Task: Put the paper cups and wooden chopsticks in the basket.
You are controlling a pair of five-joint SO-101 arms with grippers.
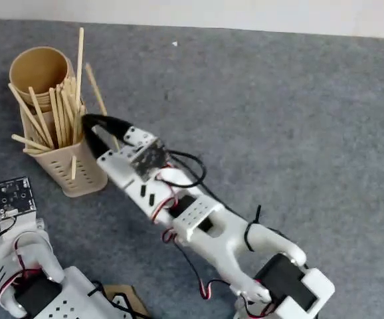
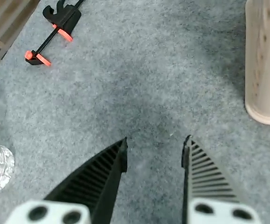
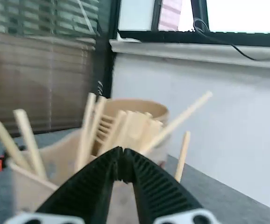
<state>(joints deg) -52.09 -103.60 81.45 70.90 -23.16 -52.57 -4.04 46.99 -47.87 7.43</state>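
Nearest the lens: left gripper [image 2: 154, 142], fingers part open, nothing between them, hanging over bare grey carpet [image 2: 139, 84]. Right gripper [image 1: 91, 126] placed at the right side of the basket [image 1: 79, 176], just beside its rim; fingers pressed together tip to tip, no item seen pinched between.

Location of task items: far left of the table, standing inside the basket, except one chopstick outside it on the right. At the far side, mouth up: paper cups [image 1: 39, 70]. In front of those, on end and fanned out, several leaning past the rim: wooden chopsticks [image 1: 59, 116].

Handling, as judged:
- Chopsticks: light, stiff, thin, smooth. Expect rolling and pivoting in a pinch. Grip crosswise near mid-length; close fully.
- Cups: very light, thin-walled, easily crushed. Take by the rolled rim, one finger inside and one outside; close gently.

Count:
- Basket: one.
- Cups: one mouth visible, a second rim just beneath, so probably a nested stack of two or more; exact number not readable.
- Chopsticks: roughly a dozen; exact figure not obtainable owing to overlap.
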